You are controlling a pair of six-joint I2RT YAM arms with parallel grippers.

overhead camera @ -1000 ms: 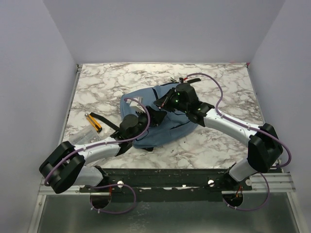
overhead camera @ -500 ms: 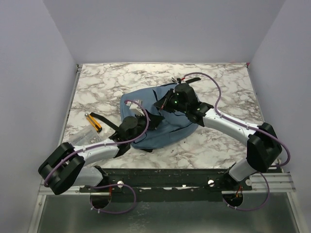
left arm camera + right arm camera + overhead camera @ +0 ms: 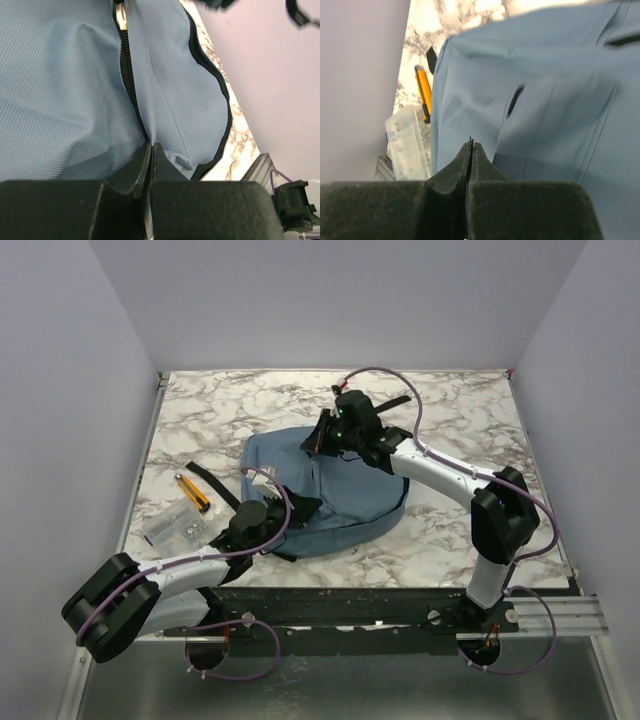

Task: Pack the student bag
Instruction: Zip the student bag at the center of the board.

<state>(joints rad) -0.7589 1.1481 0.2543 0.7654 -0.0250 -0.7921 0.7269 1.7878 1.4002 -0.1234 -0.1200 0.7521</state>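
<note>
Both arms are extended forward and angled inward toward each other. The left hand (image 3: 151, 146) is held fully closed, and the right hand (image 3: 471, 143) is likewise closed.

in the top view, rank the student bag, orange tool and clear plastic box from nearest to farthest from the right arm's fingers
1. student bag, directly beneath the right fingers, mid-scene.
2. orange tool, off to the left of the bag.
3. clear plastic box, farther left still and toward the near edge.
</note>
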